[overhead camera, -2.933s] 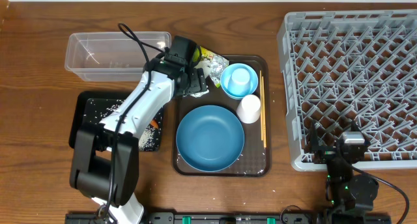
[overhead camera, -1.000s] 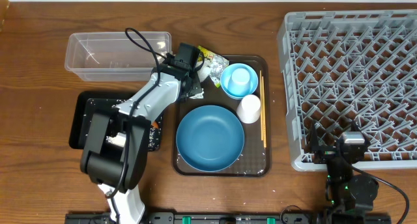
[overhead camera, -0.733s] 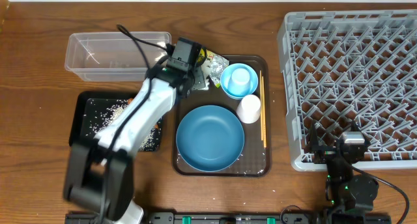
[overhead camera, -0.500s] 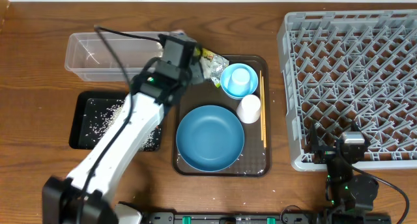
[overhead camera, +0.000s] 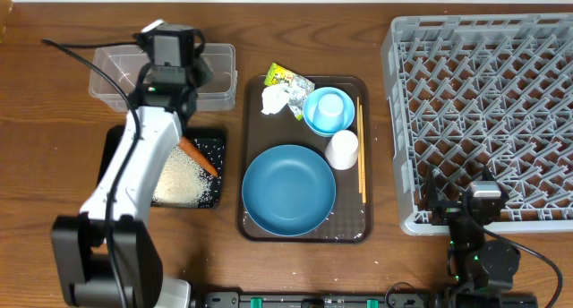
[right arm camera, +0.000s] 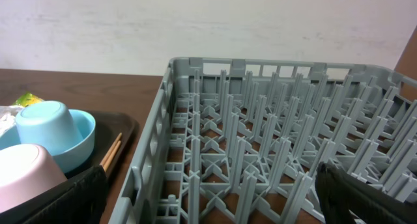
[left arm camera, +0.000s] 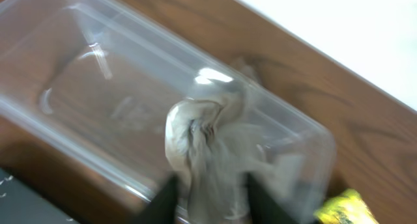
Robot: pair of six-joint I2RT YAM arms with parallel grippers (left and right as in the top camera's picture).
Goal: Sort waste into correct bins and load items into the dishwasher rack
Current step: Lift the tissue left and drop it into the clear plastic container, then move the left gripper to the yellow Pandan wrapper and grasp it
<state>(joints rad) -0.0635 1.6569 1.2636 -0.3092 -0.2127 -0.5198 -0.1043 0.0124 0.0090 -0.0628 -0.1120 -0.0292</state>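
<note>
A crumpled tissue (left arm camera: pixel 208 152) hangs between the fingers (left arm camera: pixel 166 196) of my left hand (left arm camera: pixel 212 198) above the clear tub (left arm camera: pixel 78 87), at the upper left of the overhead frame. The fingers stand on either side of the tissue, but in the blur I cannot tell whether they clamp it. Just below the tub, the black tray (overhead camera: pixel 215 140) holds rice (overhead camera: pixel 179 178) and a carrot (overhead camera: pixel 197 156). At centre, the brown tray (overhead camera: pixel 260 133) carries a second tissue (overhead camera: pixel 276 98), a yellow-green wrapper (overhead camera: pixel 285 76), a big blue bowl (overhead camera: pixel 288 190), a small blue bowl (overhead camera: pixel 329 111), a white cup (overhead camera: pixel 342 149) and chopsticks (overhead camera: pixel 361 160). The grey rack (overhead camera: pixel 488 93) fills the right side. My right hand (right arm camera: pixel 210 178) rests at the rack's lower edge, fingers wide apart, holding nothing.
</note>
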